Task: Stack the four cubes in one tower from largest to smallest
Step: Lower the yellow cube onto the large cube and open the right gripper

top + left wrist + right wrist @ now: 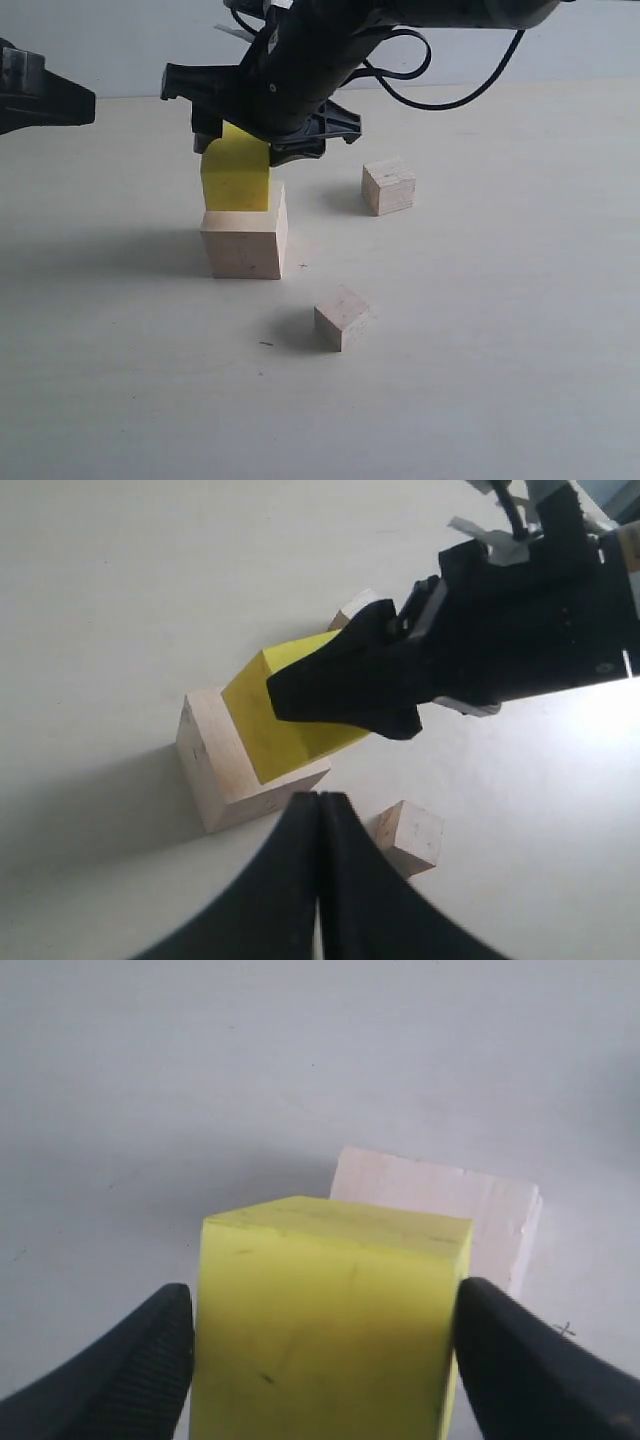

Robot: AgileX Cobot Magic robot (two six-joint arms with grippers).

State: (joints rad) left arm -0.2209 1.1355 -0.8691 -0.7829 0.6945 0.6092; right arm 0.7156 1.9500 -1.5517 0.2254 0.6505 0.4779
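Four cubes in all on the pale counter (pixel 500 380): one large pale cube (pixel 245 245), one medium yellow cube (pixel 235 180), two small pale ones. Yellow cube held just above the large pale cube, not yet set down on it, toward the left side of that top face as seen from the exterior camera; flat or slightly tilted, cannot tell. Nothing stacked yet. Both small cubes down on the counter, apart from the large cube and from each other: farther small cube (pixel 388 187) behind and to the right of the large cube, nearer small cube (pixel 342 318) in front and to the right, each with faint grain on its faces.

Small cross-shaped mark (pixel 565 1330) on the counter just beside the large pale cube. A few dark specks on the yellow faces.

Right fingers (pixel 520 1360) down over the large cube, one on each side of the yellow cube, pressed against two opposite faces near its top: clamped on it. Ribbed black pads. Black cable (pixel 440 100) looping off the right arm above.

Left fingers (pixel 285 890) closed together, tip against tip, holding nothing. Off at the left edge of the exterior view, well apart from every cube, pointed toward the large cube.
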